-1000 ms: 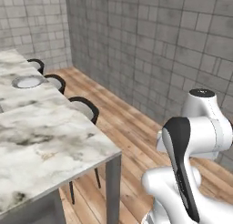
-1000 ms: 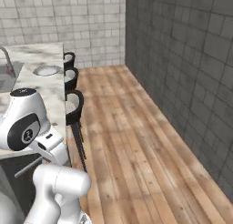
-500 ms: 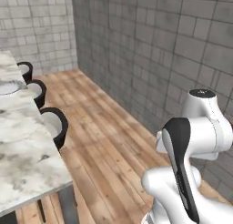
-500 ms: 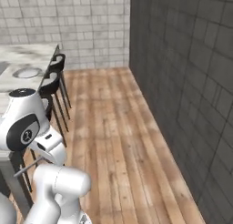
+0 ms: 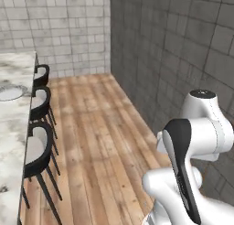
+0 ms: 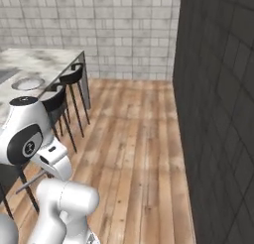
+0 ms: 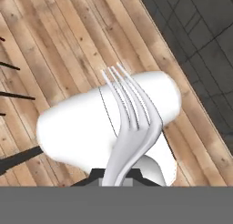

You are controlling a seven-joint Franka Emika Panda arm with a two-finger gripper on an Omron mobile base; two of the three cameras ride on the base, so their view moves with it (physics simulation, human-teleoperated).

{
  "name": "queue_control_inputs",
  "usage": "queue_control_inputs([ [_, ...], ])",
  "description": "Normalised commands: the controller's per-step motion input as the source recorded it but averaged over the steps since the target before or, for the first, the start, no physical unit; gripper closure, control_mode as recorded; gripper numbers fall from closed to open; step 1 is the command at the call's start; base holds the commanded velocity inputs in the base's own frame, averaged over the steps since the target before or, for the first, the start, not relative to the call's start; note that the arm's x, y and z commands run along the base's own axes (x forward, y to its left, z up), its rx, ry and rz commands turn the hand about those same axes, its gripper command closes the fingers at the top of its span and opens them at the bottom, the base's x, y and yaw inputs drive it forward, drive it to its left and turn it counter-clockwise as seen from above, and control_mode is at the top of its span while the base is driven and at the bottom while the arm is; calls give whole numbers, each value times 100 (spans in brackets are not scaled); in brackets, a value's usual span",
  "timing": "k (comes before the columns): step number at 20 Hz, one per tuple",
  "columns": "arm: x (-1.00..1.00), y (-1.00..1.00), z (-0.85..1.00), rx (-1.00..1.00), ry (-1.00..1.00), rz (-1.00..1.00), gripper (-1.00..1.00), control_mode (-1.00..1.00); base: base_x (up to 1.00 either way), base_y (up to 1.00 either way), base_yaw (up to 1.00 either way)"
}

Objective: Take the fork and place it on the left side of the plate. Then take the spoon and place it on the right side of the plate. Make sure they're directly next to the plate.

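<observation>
Base was moved right and view swung left across last second: marble counter (image 5: pixel 11 128) pushed to left edge, plate (image 5: pixel 10 92) seen far off on it. Fork (image 7: pixel 129 127) was clamped in closed gripper (image 7: pixel 116 180), prongs up. Carry stage judged; spoon not spotted.

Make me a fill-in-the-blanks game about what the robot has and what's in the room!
1. The pincer is shut on the ____.
2. The floor is made of ____ planks.
3. The stools beside the counter are coloured ____.
4. The round plate lies on the ____.

Missing words: fork; wooden; black; counter
</observation>
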Motion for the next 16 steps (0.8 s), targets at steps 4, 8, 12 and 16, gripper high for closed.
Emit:
queue_control_inputs([
  [4, 0, 0, 0, 0, 0, 0, 100, 100, 100, -65, 45],
  [8, 0, 0, 0, 0, 0, 0, 100, 100, 100, -40, 55],
  [12, 0, 0, 0, 0, 0, 0, 100, 100, 100, -25, 62],
  [16, 0, 0, 0, 0, 0, 0, 100, 100, 100, -28, 64],
])
